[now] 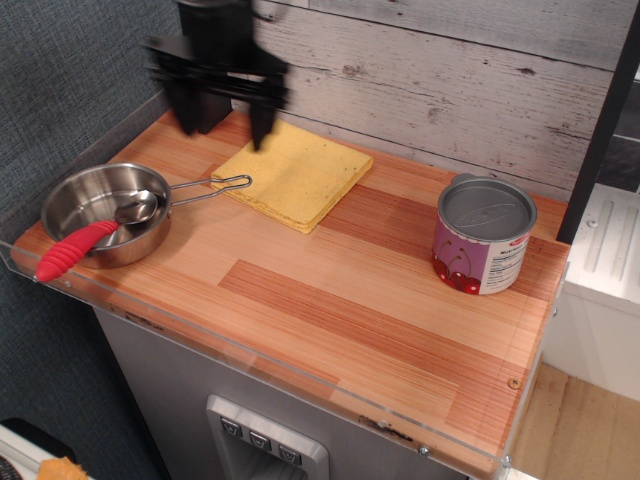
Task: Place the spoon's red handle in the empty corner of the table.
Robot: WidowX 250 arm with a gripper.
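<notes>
A whitewashed plank wall [450, 70] backs the bench [330, 300], a rectangular top of light and reddish wood stripes with a clear plastic rim, mounted on a grey metal base. The spoon [95, 235] lies at the near left of the bench: its steel bowl rests inside a round steel pan [100, 212], and its red handle [75, 249] leans over the pan's near rim, pointing toward the left near edge of the bench. The pan's wire handle extends to the right, its loop ending over the left corner of a folded yellow cloth [295, 172] that lies flat at the far centre. The claw [222, 110] hangs above the far left part of the bench, over the left edge of the cloth and well apart from the spoon; it appears motion-blurred, with its two dark fingers [261, 120] set apart and nothing between them. A can [482, 235] with a grey lid and a cherry label stands upright at the right side. The corner [505, 390] at the near right carries a small dark round screw mark, with bare striped wood around it.
</notes>
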